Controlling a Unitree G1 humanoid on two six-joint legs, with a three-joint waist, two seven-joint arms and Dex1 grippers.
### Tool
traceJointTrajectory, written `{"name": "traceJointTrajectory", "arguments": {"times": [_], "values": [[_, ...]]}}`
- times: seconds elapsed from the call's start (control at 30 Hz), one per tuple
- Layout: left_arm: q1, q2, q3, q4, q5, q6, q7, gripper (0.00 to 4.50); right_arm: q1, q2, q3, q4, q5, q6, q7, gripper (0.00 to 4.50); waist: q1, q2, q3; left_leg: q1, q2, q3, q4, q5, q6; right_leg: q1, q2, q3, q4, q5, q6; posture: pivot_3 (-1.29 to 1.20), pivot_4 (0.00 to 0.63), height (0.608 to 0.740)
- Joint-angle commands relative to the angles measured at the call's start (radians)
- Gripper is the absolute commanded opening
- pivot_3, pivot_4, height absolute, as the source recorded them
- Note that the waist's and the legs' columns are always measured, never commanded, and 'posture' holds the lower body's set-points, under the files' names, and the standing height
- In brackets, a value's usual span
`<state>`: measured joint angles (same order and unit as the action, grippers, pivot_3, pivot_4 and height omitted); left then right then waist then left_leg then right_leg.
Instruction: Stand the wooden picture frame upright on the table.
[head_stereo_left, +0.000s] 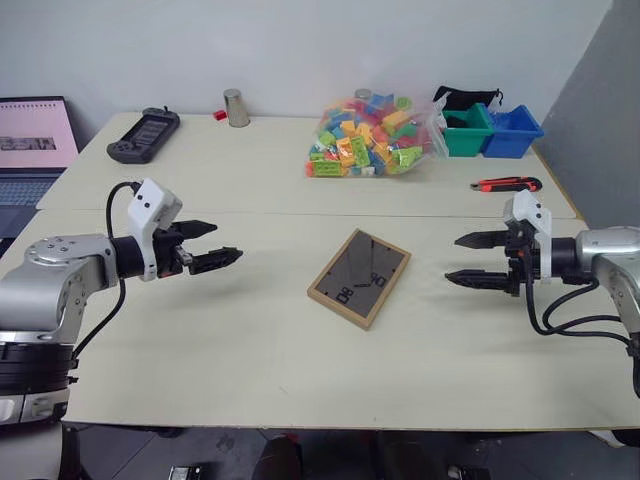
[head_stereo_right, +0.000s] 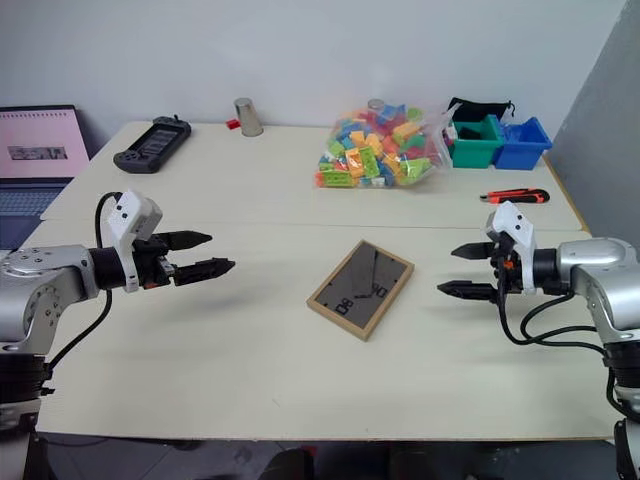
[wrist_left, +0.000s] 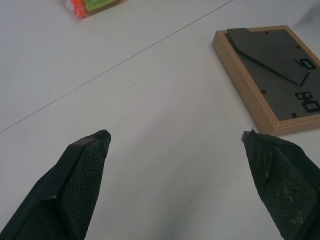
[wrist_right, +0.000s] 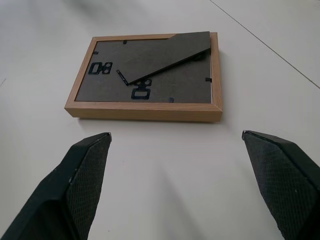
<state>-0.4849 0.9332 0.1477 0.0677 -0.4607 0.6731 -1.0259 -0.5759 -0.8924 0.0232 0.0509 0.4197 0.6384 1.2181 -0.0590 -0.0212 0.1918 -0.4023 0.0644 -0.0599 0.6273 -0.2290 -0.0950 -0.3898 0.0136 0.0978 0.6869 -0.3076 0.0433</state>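
The wooden picture frame (head_stereo_left: 359, 278) lies face down near the middle of the table (head_stereo_left: 250, 370), its dark back up and the black wedge stand (wrist_right: 162, 56) folded flat against it, so nothing props it yet and the task looks wholly undone. It sits turned at an angle, one corner toward the near edge.

Taking the frame as the centre of a clock with twelve at the far wall, the left gripper (head_stereo_left: 212, 245) hovers at about nine o'clock, well apart, its fingers spread wide and holding nothing. The right gripper (head_stereo_left: 476, 260) hangs at about three o'clock, nearer but not touching, its fingers likewise parted and empty. Both point inward at the frame, which I take as a ready stance for closing in from either side.

Farther out, a bag of coloured blocks (head_stereo_left: 368, 137) rests at about twelve, green and blue bins (head_stereo_left: 490, 131) at one, a red utility knife (head_stereo_left: 506, 184) at two. A metal cup (head_stereo_left: 237, 108) and a black game console (head_stereo_left: 144, 134) stand toward eleven and ten, all clear of the working space.
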Motion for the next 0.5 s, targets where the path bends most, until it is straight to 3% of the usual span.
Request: {"name": "traceJointTrajectory", "arguments": {"times": [0.03,0.5], "values": [[0.011,0.02,0.028,-0.03,-0.001,-0.029,-0.017,4.5,-0.035,0.007,-0.019,0.006,-0.001,-0.019,-0.007,4.45,0.0,0.0,0.0,0.0,0.0,0.0,0.0,0.0,0.0,0.0,0.0,0.0,0.0,0.0,0.0,0.0,0.15,0.74],[0.025,0.006,0.003,-0.051,0.011,-0.018,-0.005,4.5,-0.019,0.02,-0.021,0.019,-0.016,-0.03,-0.03,4.45,0.002,0.0,0.0,0.0,0.0,0.0,0.0,0.0,0.0,0.0,0.0,0.0,0.001,0.0,0.0,0.0,0.15,0.74]]}}
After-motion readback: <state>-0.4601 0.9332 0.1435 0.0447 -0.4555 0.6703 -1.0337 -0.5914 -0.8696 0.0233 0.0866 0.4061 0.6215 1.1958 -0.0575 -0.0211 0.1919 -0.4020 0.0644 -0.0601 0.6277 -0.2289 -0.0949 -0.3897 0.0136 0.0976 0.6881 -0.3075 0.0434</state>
